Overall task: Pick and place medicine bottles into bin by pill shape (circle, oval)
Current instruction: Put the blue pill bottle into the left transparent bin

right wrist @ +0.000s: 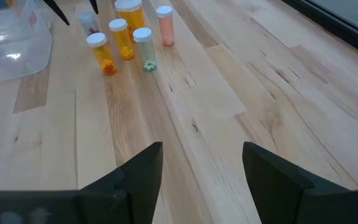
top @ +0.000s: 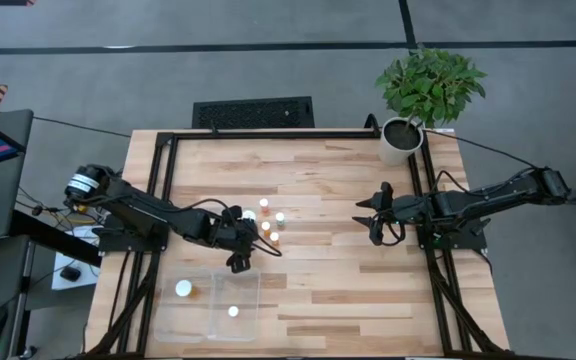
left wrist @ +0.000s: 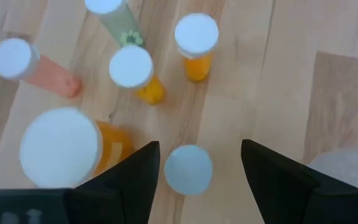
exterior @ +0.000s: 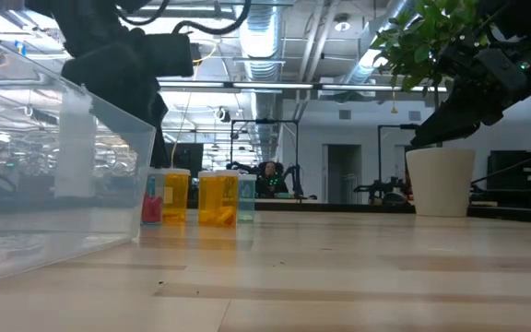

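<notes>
Several medicine bottles [top: 268, 222] with white caps stand upright in a cluster left of the table's middle; they also show in the right wrist view [right wrist: 120, 34] and the low view [exterior: 218, 198]. My left gripper [left wrist: 199, 149] is open above the cluster [top: 238, 248], its fingers on either side of a small bottle's white cap [left wrist: 188, 169], with gaps showing. The clear bin [top: 198, 322] lies at the near left edge, with one bottle in each compartment [top: 183, 289] [top: 233, 311]. My right gripper [right wrist: 202, 149] is open and empty at the table's right [top: 371, 220].
A potted plant [top: 400, 140] stands at the far right corner of the table. The bin's clear wall [exterior: 53, 184] fills the low view's left. Bare wood lies between the bottle cluster and my right gripper.
</notes>
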